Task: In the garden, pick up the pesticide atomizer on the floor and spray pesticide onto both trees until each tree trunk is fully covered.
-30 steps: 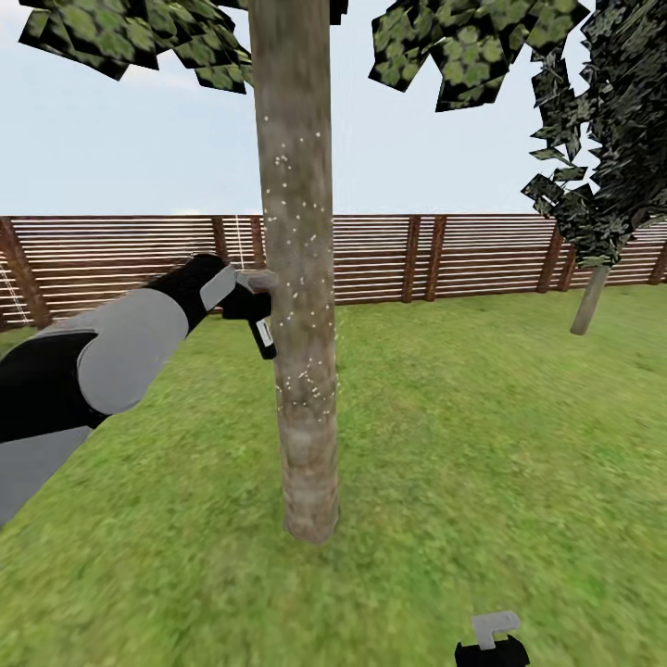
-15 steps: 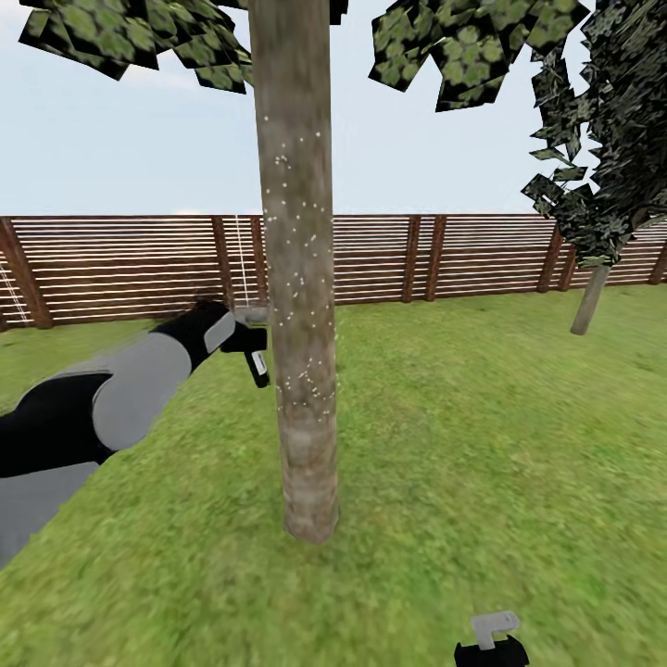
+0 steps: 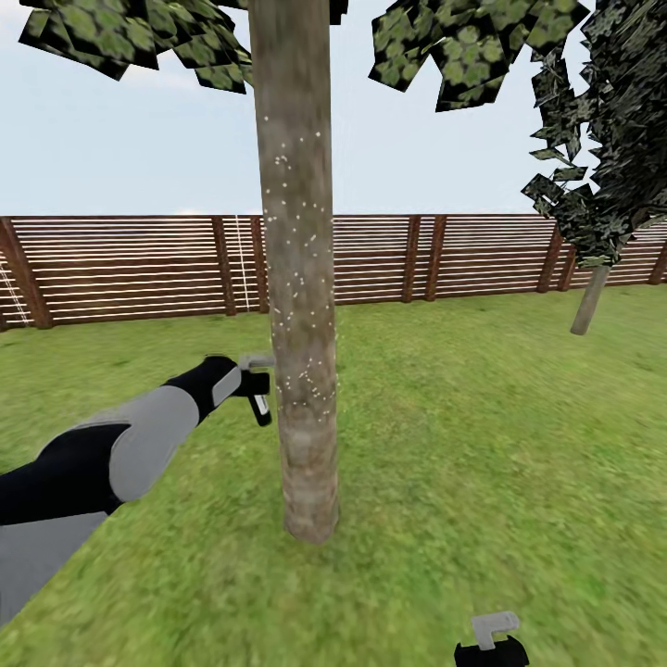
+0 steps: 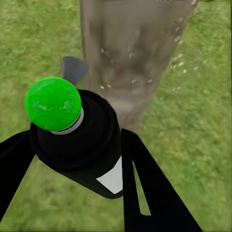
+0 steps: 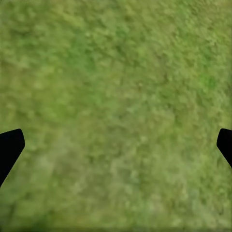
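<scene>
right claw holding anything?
No. In the right wrist view the right claw has its two fingertips wide apart, with bare grass between them.

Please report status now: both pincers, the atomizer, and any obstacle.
Left pincer shut on pesticide atomizer, beside tree trunk. Right pincer open over grass. Pesticide dots on trunk's middle; base bare. No obstacle seen.

The left gripper (image 3: pixel 252 389), clamped on the pesticide atomizer (image 3: pixel 260 400), sits lower beside the tree trunk (image 3: pixel 298 278) than a second ago, dropping from fence-rail height to the grass line, with its arm angled lower too.
</scene>
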